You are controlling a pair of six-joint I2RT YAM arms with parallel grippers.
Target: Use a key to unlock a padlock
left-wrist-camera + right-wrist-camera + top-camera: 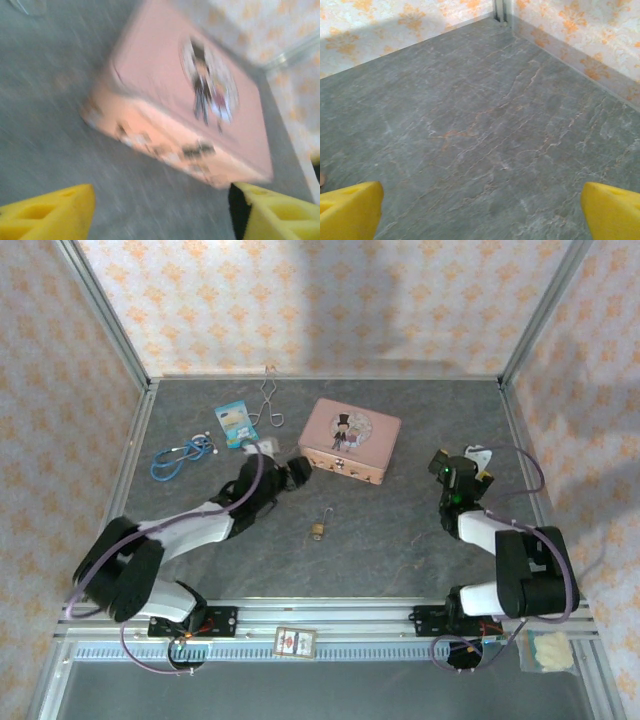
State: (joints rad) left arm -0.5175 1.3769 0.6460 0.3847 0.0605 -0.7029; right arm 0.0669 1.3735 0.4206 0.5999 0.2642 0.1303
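The small brass padlock (318,529) lies on the grey table in front of the pink tin (352,440), its thin shackle pointing away from the arms. No key shows to the padlock's right. My left gripper (297,470) hovers by the tin's near left corner, well apart from the padlock. In the blurred left wrist view the left gripper (164,200) stands open, with bare table between its yellow fingers and the pink tin (190,100) just ahead. My right gripper (470,462) is at the right side; the right gripper (482,200) is open over bare table.
A blue stethoscope (183,455), a blue packet (235,420) and wire tongs (270,400) lie at the back left. A small card box (295,641) and a pale bag (550,650) sit by the front rail. Patterned walls enclose the table.
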